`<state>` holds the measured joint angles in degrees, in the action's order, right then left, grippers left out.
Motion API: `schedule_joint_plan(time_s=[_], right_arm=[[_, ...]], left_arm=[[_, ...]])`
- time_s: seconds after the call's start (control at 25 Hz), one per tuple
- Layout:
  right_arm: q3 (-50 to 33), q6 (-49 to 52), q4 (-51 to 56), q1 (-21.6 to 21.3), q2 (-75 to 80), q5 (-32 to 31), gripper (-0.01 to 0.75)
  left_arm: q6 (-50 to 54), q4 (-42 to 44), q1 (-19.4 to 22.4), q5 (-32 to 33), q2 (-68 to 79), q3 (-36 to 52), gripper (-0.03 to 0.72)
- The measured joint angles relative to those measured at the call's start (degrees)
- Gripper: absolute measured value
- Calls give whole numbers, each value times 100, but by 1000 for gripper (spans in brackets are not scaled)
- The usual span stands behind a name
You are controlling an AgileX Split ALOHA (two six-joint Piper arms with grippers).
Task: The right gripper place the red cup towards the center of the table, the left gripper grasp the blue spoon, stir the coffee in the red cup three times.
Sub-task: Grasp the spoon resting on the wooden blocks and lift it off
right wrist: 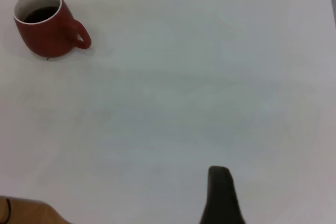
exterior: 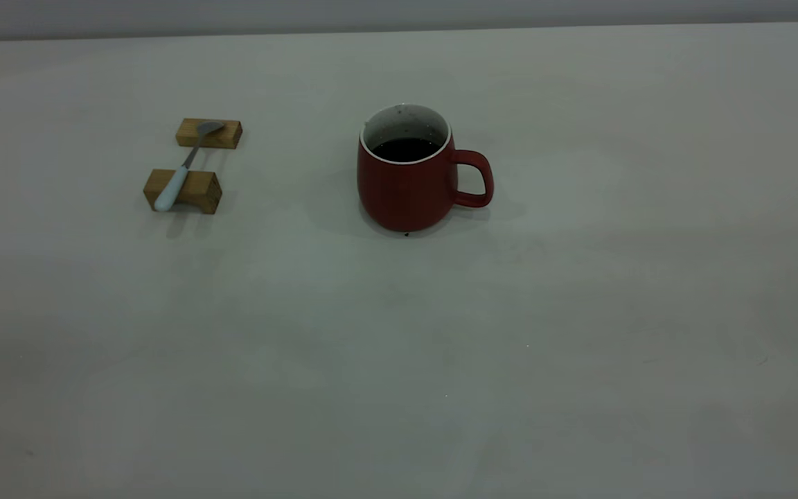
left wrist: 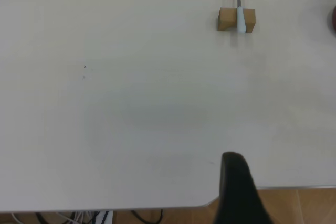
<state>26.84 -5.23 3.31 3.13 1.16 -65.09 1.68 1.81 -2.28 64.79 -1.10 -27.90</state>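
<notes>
The red cup [exterior: 406, 177] with coffee [exterior: 404, 149] stands upper centre on the worktop [exterior: 399, 360]; the blue spoon [exterior: 181, 170] rests across 2 wooden blocks [exterior: 183, 190] at upper left (untouched). Stirring remains. Both grippers' finger state: cannot tell.

Dim, flat light over the exterior view's desk [exterior: 579, 346], soft shadow pooling left of the red cup [exterior: 406, 184], wrist views brighter and washed pale, no hard glare anywhere.
</notes>
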Motion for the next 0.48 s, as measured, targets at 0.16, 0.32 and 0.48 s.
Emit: schedule_joint_plan(time_s=[0.16,0.32,0.48], right_arm=[[0,2,0,0,0,0,587],[0,2,0,0,0,0,587],[0,2,0,0,0,0,587]], left_arm=[[0,0,0,0,0,0,515],[0,0,0,0,0,0,515],[58,73,0,0,0,0,515]])
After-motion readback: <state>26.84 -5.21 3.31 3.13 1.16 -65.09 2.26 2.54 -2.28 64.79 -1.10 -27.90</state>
